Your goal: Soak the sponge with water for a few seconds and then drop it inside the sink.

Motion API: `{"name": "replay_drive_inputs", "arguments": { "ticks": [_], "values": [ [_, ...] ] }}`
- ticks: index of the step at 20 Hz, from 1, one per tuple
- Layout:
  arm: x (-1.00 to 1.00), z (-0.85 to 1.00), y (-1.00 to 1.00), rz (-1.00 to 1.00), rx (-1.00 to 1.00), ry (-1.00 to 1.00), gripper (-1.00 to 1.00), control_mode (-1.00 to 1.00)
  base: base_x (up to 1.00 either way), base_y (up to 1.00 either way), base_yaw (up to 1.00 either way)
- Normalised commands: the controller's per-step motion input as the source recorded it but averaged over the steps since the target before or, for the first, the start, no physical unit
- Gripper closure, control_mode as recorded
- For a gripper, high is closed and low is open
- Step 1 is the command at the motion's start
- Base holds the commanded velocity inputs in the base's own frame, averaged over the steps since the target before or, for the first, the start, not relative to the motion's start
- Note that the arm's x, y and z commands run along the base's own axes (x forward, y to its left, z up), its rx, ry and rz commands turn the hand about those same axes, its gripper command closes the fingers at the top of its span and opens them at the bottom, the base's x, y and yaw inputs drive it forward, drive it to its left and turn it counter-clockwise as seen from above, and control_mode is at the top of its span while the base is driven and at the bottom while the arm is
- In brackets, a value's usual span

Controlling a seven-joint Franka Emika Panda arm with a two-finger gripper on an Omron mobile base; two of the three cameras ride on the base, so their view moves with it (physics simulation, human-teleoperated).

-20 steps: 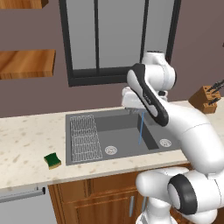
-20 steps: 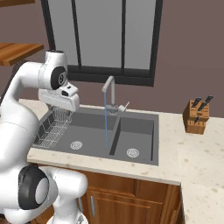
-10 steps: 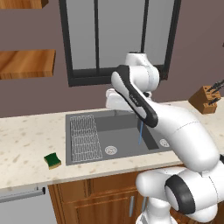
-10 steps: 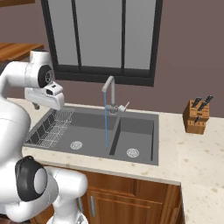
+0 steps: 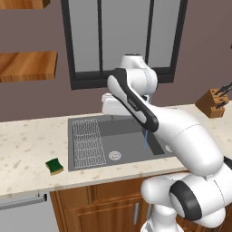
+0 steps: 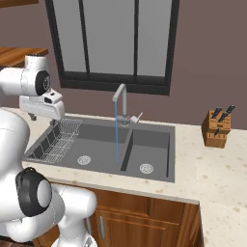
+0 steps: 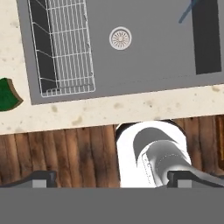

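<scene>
Green-topped, yellow-based sponge (image 5: 55, 166) lies on the speckled stone counter (image 5: 27, 149) left of the dark grey sink (image 5: 127, 136), well apart from the gripper (image 7: 111, 178), whose fingers are spread wide and empty. Ribbed wire rack (image 5: 88, 142) covers the left end of the left basin. Right base view adds the gooseneck faucet (image 6: 120, 103), thin blue water (image 6: 116, 135) and a wooden knife block (image 6: 217, 128); hand view catches the sponge's rounded corner.

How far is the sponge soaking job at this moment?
Done: the water already runs into the sink. In hand: nothing; the tool is open and empty, above the sink's rack side. Left: the sponge lies dry on the counter; it must be grasped, soaked and dropped in.
</scene>
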Motion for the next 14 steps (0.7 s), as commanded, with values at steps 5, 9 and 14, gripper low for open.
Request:
{"name": "replay_drive_inputs", "arguments": {
  "ticks": [5,9,14],
  "values": [
    [0.00,0.00,0.26,0.17,0.00,0.00,-1.00,-1.00,0.00,0.00,0.00],
    [0.00,0.00,0.32,0.21,0.00,0.00,-1.00,-1.00,0.00,0.00,0.00],
    [0.00,-0.01,0.37,0.20,0.00,0.00,-1.00,-1.00,0.00,0.00,0.00]
  ]
}}
